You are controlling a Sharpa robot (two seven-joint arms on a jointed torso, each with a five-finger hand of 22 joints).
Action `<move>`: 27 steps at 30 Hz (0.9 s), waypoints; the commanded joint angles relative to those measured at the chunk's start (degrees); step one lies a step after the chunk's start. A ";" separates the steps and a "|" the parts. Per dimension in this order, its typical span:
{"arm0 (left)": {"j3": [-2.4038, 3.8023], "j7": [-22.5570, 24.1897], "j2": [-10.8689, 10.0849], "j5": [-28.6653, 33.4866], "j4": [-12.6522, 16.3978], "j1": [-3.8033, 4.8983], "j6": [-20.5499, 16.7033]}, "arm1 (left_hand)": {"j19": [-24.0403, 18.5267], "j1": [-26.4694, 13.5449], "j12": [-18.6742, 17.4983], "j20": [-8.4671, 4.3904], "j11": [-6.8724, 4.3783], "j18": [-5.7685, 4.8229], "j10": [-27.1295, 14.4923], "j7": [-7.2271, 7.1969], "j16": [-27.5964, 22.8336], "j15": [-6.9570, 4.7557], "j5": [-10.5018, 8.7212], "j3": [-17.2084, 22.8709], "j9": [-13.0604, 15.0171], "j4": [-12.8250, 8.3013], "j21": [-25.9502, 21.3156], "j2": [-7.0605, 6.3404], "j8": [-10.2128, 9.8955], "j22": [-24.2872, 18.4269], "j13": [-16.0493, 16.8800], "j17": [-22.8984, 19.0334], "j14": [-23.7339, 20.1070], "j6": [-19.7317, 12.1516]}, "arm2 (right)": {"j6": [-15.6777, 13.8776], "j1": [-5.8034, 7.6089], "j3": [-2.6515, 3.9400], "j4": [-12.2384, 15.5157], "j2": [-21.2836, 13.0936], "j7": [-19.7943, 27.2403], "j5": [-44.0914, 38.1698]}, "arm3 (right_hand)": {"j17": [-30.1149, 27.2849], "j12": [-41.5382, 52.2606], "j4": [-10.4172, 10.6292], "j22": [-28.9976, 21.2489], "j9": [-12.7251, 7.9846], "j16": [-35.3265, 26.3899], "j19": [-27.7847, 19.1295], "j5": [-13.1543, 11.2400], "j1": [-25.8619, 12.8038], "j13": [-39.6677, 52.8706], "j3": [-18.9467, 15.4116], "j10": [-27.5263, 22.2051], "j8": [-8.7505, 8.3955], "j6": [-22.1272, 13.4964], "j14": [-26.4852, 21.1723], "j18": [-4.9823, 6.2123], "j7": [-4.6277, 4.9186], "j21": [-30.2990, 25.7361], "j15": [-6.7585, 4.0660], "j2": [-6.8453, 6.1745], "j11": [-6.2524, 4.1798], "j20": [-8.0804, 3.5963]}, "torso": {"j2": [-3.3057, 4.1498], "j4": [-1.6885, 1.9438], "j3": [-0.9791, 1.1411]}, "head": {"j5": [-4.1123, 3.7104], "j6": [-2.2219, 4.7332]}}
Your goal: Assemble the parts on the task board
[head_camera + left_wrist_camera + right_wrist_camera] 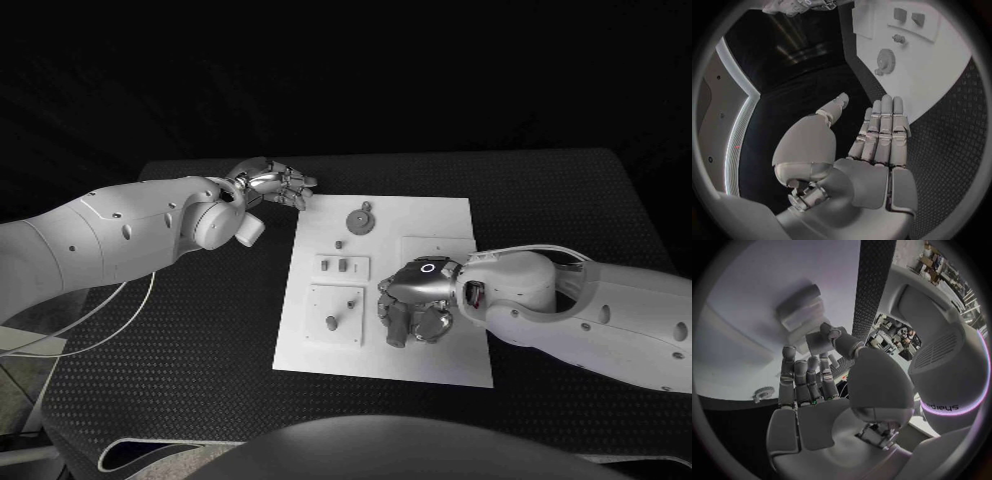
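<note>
A gear (361, 219) is seen seated far on the task board (433, 225); assembly is judged unfinished, left hand (274, 184) empty, right hand (414, 308) grip undeterminable.

Dim scene, fisheye-bent wrist views

a black table (173, 330) with a white cable (90, 335) trailing across it.

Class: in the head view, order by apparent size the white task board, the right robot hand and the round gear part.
1. White rectangular task board
2. Silver right robot hand
3. Small round grey gear part
</note>
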 commanded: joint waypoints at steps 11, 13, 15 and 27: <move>0.02 0.44 0.07 -0.24 0.03 -0.02 0.90 | -0.38 -0.10 -0.01 0.08 -0.06 0.39 -0.48 0.80 -0.40 0.02 0.12 -0.01 0.05 0.27 0.31 -0.22 0.22 -0.07 -0.09 0.10 0.43 -0.43 | -3.30 -0.21 -0.09 0.01 -0.03 -1.17 -4.23 | -0.04 0.21 0.10 0.96 0.73 0.04 -0.19 0.22 -0.08 0.03 -0.06 0.04 0.29 3.09 0.01 0.86 2.56 0.08 0.01 0.33 -0.16 -0.20 | 0.00 0.02 -0.01 | -0.02 0.01; 0.02 0.43 0.07 -0.24 0.02 -0.02 0.91 | -0.38 -0.10 -0.01 0.08 -0.06 0.39 -0.48 0.80 -0.40 0.02 0.12 -0.02 0.05 0.27 0.31 -0.22 0.22 -0.07 -0.09 0.11 0.43 -0.43 | -3.60 -0.21 -0.09 0.13 -0.09 -1.19 -4.56 | -0.03 0.22 0.10 0.96 0.74 0.06 -0.17 0.22 -0.06 0.03 -0.04 0.04 0.28 3.11 0.02 0.86 2.56 0.10 0.01 0.32 -0.16 -0.21 | 0.01 0.03 -0.02 | -0.03 0.01; 0.02 0.45 0.09 -0.24 0.01 -0.03 0.93 | -0.38 -0.10 -0.01 0.08 -0.06 0.39 -0.49 0.80 -0.41 0.02 0.12 -0.02 0.05 0.27 0.31 -0.22 0.22 -0.07 -0.09 0.12 0.43 -0.43 | -3.81 -0.21 -0.08 0.25 -0.16 -1.20 -4.49 | -0.03 0.23 0.10 0.96 0.74 0.08 -0.14 0.22 -0.02 0.03 -0.03 0.06 0.27 3.15 0.05 0.86 2.55 0.12 0.01 0.31 -0.16 -0.22 | 0.01 0.01 -0.02 | 0.03 0.01; 0.02 0.38 0.07 -0.24 0.03 -0.05 0.95 | -0.39 -0.09 -0.01 0.08 -0.06 0.39 -0.50 0.81 -0.45 0.02 0.12 -0.05 0.05 0.30 0.31 -0.22 0.23 -0.08 -0.10 0.16 0.43 -0.46 | -3.58 -0.20 -0.08 -0.43 0.36 -0.61 -5.11 | -0.04 0.26 0.05 0.96 0.79 0.13 -0.10 0.22 0.20 0.00 0.10 0.07 0.22 3.35 0.08 0.86 2.45 0.14 0.00 0.21 -0.17 -0.27 | 0.01 -0.03 -0.04 | 0.03 0.01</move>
